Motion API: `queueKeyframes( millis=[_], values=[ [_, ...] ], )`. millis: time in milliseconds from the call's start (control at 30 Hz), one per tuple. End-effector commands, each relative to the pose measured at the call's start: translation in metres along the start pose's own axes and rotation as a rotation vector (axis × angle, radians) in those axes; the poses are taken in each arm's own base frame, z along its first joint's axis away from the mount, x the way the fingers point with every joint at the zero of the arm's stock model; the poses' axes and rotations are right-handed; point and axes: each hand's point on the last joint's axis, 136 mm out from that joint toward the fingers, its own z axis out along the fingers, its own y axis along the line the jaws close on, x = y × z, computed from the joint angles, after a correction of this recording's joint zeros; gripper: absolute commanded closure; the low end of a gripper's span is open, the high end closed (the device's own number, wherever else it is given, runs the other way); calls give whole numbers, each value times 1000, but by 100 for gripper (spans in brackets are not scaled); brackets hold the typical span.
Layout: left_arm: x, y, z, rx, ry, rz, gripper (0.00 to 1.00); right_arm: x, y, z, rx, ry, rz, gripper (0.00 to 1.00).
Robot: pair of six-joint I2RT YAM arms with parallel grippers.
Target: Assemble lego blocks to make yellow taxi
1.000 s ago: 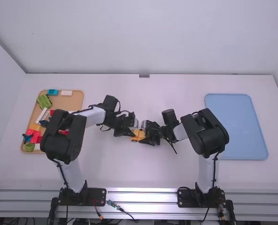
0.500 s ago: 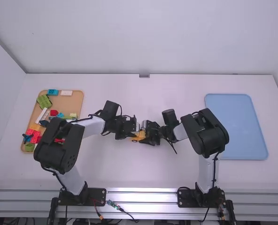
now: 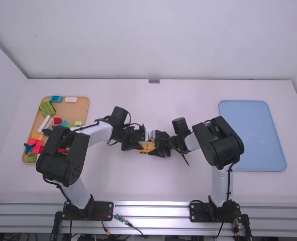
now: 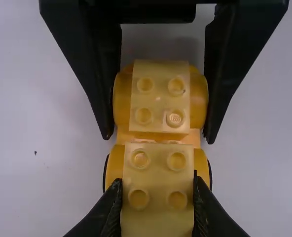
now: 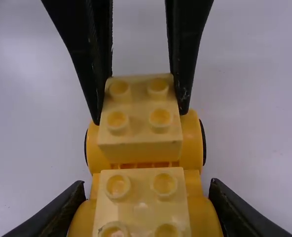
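Mid-table, the left claw [image 3: 140, 144] grips a yellow brick [image 4: 158, 197], the right claw [image 3: 155, 146] a car base [image 5: 192, 181]. At left, a red block [image 3: 57, 121] has emerged.

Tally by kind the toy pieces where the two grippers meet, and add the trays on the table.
Square pale yellow plastic blocks with four studs: 2
Orange-yellow plastic base with wheels: 1
Rectangular blue tray: 1
Rectangular tan tray: 1
Total: 5
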Motion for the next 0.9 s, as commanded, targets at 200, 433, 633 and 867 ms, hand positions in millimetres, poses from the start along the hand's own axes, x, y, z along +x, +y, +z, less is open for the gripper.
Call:
queueKeyframes(
  millis=[200,433,633,867],
  values=[
    [-9,-11,3,49,-52,25,98,9,-1,1,13,24,28,48],
    [-13,-16,4,67,-73,40,98,9,1,3,7,24,24,47],
    [-13,-14,5,51,-80,52,98,10,-1,1,14,24,28,47],
    [-10,-11,9,18,-86,71,98,9,0,1,10,25,28,47]
  ],
)
